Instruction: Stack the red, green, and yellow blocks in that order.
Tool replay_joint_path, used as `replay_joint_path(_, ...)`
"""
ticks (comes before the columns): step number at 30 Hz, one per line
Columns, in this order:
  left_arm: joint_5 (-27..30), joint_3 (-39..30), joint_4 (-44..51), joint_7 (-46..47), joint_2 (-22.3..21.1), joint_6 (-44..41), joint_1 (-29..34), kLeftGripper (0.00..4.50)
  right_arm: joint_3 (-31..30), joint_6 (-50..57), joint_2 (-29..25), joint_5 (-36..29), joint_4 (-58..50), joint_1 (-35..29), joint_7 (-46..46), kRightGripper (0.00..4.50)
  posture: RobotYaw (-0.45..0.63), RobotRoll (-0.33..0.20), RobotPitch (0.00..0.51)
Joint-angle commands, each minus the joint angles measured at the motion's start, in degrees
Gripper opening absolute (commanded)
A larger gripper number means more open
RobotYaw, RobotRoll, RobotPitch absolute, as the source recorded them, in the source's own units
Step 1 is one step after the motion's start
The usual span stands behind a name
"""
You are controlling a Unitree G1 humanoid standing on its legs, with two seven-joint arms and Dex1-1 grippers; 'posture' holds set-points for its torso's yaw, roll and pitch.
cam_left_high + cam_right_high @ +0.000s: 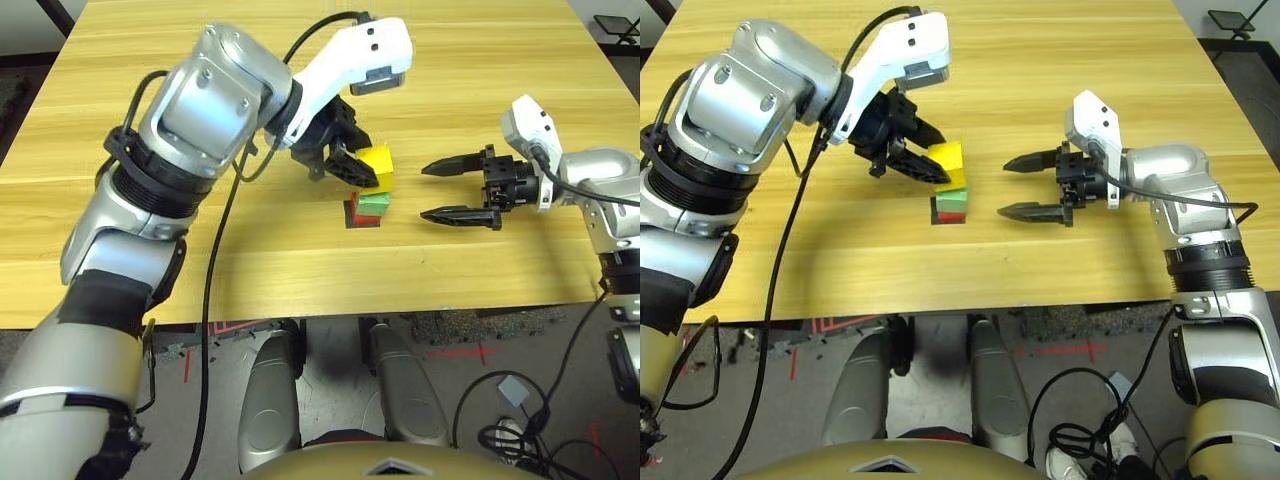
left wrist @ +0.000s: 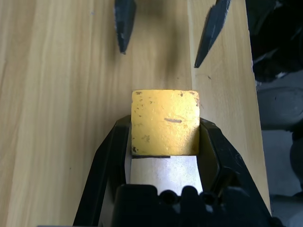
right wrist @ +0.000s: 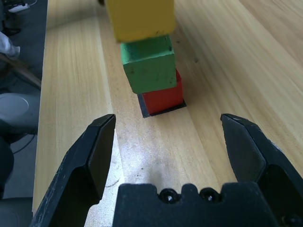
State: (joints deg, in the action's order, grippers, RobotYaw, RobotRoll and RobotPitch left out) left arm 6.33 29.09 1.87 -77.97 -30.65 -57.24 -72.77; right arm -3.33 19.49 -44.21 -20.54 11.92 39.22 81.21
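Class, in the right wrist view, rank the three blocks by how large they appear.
1. Yellow block, though cut off by the picture's edge.
2. Green block.
3. Red block, mostly hidden under the green.
Nearness to the camera may skew this.

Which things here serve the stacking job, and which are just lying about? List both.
Job: red block, green block, yellow block, left gripper holding the yellow one.
Lying about: black square patch under the red block; open right gripper beside the stack.

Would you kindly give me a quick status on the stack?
Left gripper shut on yellow block, just above green block. Green on red block. Right gripper open, beside stack. Nothing in the way.
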Motion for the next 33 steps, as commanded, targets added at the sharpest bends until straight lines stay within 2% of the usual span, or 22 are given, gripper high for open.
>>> replay_joint_path(1, 0.1, 1.7, 1.7, 0.9, -0.5, 2.2, 1.0, 2.04, 0.8, 0.5, -1.0, -0.3, -1.3, -1.4, -0.2, 4.50, 0.03, 0.107, 0.261)
replay_joint_path(11, -1.1, 3.1, 0.1, 2.3, -0.6, 7.8, 1.3, 2.04, 0.7, 0.8, -0.8, -0.5, -1.7, -1.8, -0.6, 4.50, 0.03, 0.113, 0.261)
replay_joint_path(15, -1.0, 3.2, 0.5, 2.3, -0.7, 7.6, 1.6, 3.12, 0.8, 0.7, -0.9, -0.6, -1.7, -2.0, -0.7, 4.50, 0.03, 0.113, 0.259)
replay_joint_path(16, -0.7, 3.1, 0.7, 2.1, -0.7, 7.2, 1.7, 3.55, 0.9, 0.7, -0.9, -0.6, -1.7, -2.1, -0.7, 4.50, 0.03, 0.111, 0.259)
replay_joint_path(19, 1.2, 1.7, 1.1, 1.1, -0.8, 5.2, 1.1, 4.47, 1.0, 0.6, -1.1, -0.6, -1.3, -2.1, -0.6, 4.50, 0.03, 0.109, 0.256)
replay_joint_path(23, 4.9, -2.7, -1.4, 0.4, -1.5, 1.4, -1.5, 4.47, 1.2, 0.6, -1.4, -0.7, -0.4, -1.3, -0.1, 4.50, 0.03, 0.106, 0.252)
replay_joint_path(27, 9.3, -10.1, -6.6, 0.8, -4.3, -3.6, -4.5, 4.47, 3.8, 2.7, -1.8, -2.9, 2.1, 1.2, -0.6, 4.50, 0.04, 0.096, 0.245)
replay_joint_path(31, 12.0, -19.0, -9.2, 6.1, -6.7, -7.3, -2.8, 4.47, 9.2, 4.6, -0.8, -5.1, 6.7, 4.1, -6.2, 4.50, 0.05, 0.077, 0.238)
replay_joint_path(33, 11.5, -23.6, -10.4, 11.2, -7.2, -6.4, -0.2, 4.47, 11.6, 4.0, -0.4, -4.7, 9.4, 4.2, -10.0, 4.50, 0.06, 0.068, 0.236)
